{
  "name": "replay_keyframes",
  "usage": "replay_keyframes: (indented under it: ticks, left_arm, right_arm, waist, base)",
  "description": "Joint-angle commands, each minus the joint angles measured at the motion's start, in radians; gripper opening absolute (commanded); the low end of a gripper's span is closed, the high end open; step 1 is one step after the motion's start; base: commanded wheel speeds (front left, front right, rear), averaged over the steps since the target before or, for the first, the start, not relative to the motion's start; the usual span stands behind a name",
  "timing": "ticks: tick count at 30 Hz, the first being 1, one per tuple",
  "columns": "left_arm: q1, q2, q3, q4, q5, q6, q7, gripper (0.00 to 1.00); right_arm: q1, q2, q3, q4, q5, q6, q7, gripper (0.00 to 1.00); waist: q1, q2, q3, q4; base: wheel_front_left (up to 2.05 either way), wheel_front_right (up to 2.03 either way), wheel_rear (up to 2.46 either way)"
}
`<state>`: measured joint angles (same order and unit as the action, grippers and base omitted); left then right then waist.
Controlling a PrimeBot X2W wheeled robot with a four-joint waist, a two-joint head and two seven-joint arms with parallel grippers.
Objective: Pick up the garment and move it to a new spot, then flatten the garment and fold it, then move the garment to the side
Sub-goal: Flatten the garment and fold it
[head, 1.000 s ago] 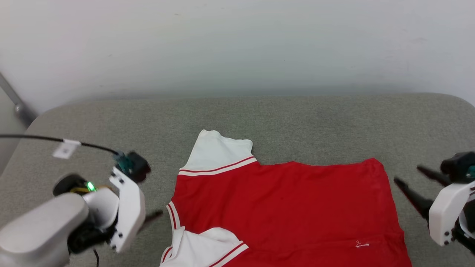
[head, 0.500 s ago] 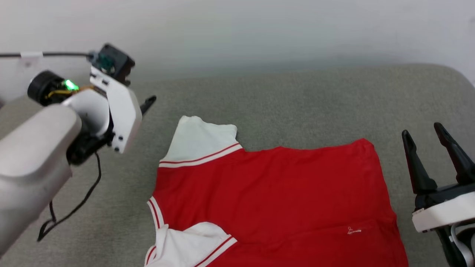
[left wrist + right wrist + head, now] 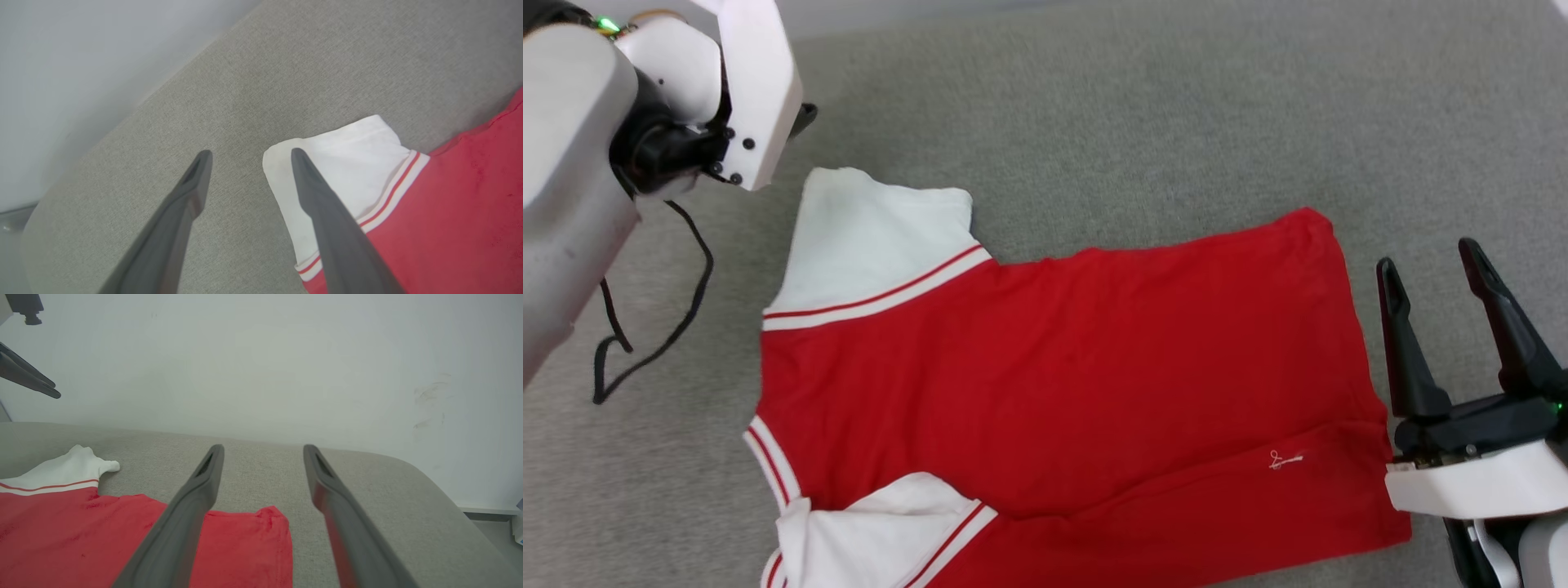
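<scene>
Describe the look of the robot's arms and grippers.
Both arms end in white wrist housings carrying two long, dark, tapering fingers. The left gripper sits on a pale grey forearm with a green light and a looping black cable. The right gripper has a black base.

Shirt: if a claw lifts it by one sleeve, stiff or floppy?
Likely floppy: the shirt lies flat with soft creases, and its near sleeve is folded onto the body, so it should hang and drape. Probably light, being thin cloth. It may drag rather than slide on the textured grey pad.
</scene>
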<state>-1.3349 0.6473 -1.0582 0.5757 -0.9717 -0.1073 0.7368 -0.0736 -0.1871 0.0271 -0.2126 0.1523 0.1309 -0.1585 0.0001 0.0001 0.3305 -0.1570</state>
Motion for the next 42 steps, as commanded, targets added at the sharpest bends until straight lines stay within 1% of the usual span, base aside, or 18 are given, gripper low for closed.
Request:
replay_keyframes:
  ticks: [1,3,6,11,15,16,17,18,23,24,28,31,33,35,37,40,42]
  left_arm:
    - [-0.038,0.004,-0.024,0.004,0.008,-0.009,0.064,1.0]
    - [-0.061,0.005,-0.046,0.01,-0.004,-0.015,0.135,1.0]
    - [-0.091,0.024,-0.093,-0.001,-0.002,-0.019,0.244,1.0]
    - [-0.071,0.046,-0.132,-0.012,-0.027,-0.021,0.301,1.0]
    - [-0.028,0.052,-0.161,-0.012,-0.038,-0.022,0.31,1.0]
    - [-0.02,0.055,-0.17,-0.015,-0.041,-0.022,0.313,0.6]
    - [-0.016,0.059,-0.174,-0.018,-0.043,-0.022,0.307,0.07]
    - [-0.012,0.061,-0.177,-0.02,-0.05,-0.022,0.307,0.0]
    - [-0.017,0.07,-0.174,-0.032,-0.062,-0.021,0.277,0.0]
    - [-0.02,0.069,-0.172,-0.034,-0.068,-0.021,0.267,0.0]
    - [-0.019,0.06,-0.161,-0.041,-0.096,-0.021,0.216,0.0]
    - [-0.011,0.044,-0.142,-0.04,-0.127,-0.021,0.163,0.0]
    - [0.0,0.04,-0.155,-0.054,-0.123,-0.021,0.139,0.0]
    - [0.007,0.035,-0.163,-0.074,-0.133,-0.021,0.117,0.0]
    - [0.008,0.031,-0.17,-0.097,-0.14,-0.021,0.094,0.0]
    - [0.012,0.032,-0.184,-0.135,-0.133,-0.021,0.068,0.0]
    - [0.016,0.039,-0.19,-0.16,-0.13,-0.021,0.048,0.0]
  right_arm:
    - [-0.032,0.008,0.008,-0.004,-0.009,-0.001,-0.01,1.0]
    - [-0.046,0.019,0.016,0.0,-0.015,-0.001,-0.019,1.0]
    - [-0.07,0.021,0.031,0.005,-0.023,-0.001,-0.027,1.0]
    - [-0.096,0.029,0.041,0.028,-0.033,-0.001,-0.045,1.0]
    - [-0.101,0.033,0.051,0.049,-0.042,-0.001,-0.051,1.0]
    - [-0.104,0.033,0.052,0.053,-0.042,-0.001,-0.052,1.0]
    - [-0.106,0.034,0.052,0.057,-0.043,-0.001,-0.054,1.0]
    - [-0.109,0.035,0.052,0.06,-0.042,-0.001,-0.054,1.0]
    - [-0.126,0.026,0.042,0.07,-0.036,-0.001,-0.049,1.0]
    - [-0.136,0.017,0.039,0.07,-0.033,-0.001,-0.048,1.0]
    - [-0.195,-0.05,0.025,0.062,-0.033,-0.001,-0.024,1.0]
    - [-0.258,-0.117,0.025,0.047,-0.031,-0.001,0.028,1.0]
    - [-0.298,-0.164,0.044,0.045,-0.016,-0.001,0.097,1.0]
    - [-0.337,-0.231,0.081,0.056,0.013,-0.001,0.197,1.0]
    - [-0.374,-0.3,0.144,0.076,0.08,-0.001,0.336,1.0]
    - [-0.443,-0.423,0.229,0.102,0.189,-0.001,0.526,1.0]
    - [-0.488,-0.489,0.297,0.124,0.272,-0.001,0.643,1.0]
  waist:
    - [-0.0001,-0.0001,0.099,-0.051]
    - [-0.0001,-0.0001,0.128,-0.059]
    - [-0.0001,-0.0001,0.171,-0.073]
    - [-0.0001,-0.0001,0.206,-0.087]
    - [-0.0001,-0.0001,0.219,-0.09]
    - [-0.0001,-0.0001,0.221,-0.091]
    - [-0.0001,-0.0001,0.223,-0.09]
    - [-0.0001,-0.0001,0.223,-0.09]
    - [-0.0001,-0.0001,0.205,-0.083]
    - [-0.0001,-0.0001,0.195,-0.08]
    - [-0.0001,-0.0001,0.138,-0.062]
    - [-0.0001,-0.0001,0.092,-0.041]
    - [-0.0001,-0.0001,0.065,-0.025]
    - [-0.0001,-0.0001,0.044,-0.007]
    - [-0.0001,-0.0001,0.027,0.008]
    - [-0.0001,-0.0001,0.011,0.034]
    - [-0.0001,-0.0001,0.007,0.047]
  base:
    - [0.0,0.0,0.0]
    - [0.0,0.0,0.0]
    - [0.0,0.0,0.0]
    - [0.0,0.0,0.0]
    - [0.0,0.0,0.0]
    - [0.0,0.0,0.0]
    - [0.0,0.0,0.0]
    - [0.0,0.0,0.0]
    - [0.0,0.0,0.0]
    - [0.0,0.0,0.0]
    - [0.0,0.0,0.0]
    - [0.0,0.0,0.0]
    - [0.0,0.0,0.0]
    - [0.0,0.0,0.0]
    - [0.0,0.0,0.0]
    - [0.0,0.0,0.0]
    - [0.0,0.0,0.0]
